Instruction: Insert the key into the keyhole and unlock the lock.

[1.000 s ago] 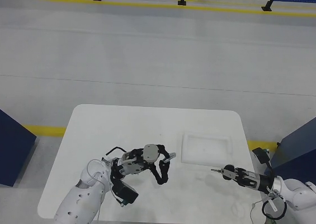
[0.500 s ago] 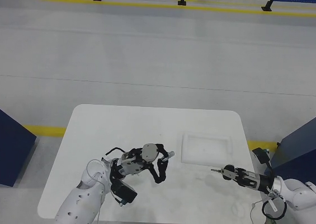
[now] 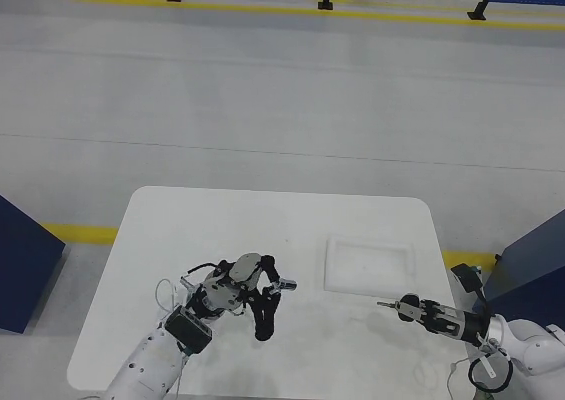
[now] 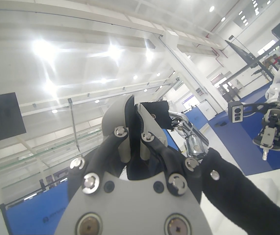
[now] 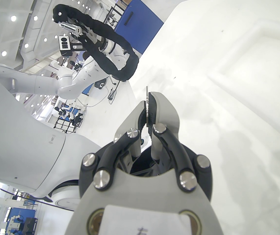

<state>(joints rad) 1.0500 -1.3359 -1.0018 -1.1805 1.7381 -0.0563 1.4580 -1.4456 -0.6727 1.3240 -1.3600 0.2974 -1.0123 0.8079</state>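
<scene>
Clamped in the left jaws: the black sleeve of the cable lock (image 4: 194, 145), with its chrome keyhole (image 5: 76, 29) end free, near 7 o'clock on the white surface (image 3: 212, 215). Pinched edge-on in the right jaws: the key (image 5: 146, 96), blade probably pointing forward, near 4 o'clock. Well apart, with the key at 3 o'clock from the lock. Judged as lining up before insertion. Calls next for squaring the blade to the keyhole, closing the gap, then turning.
</scene>
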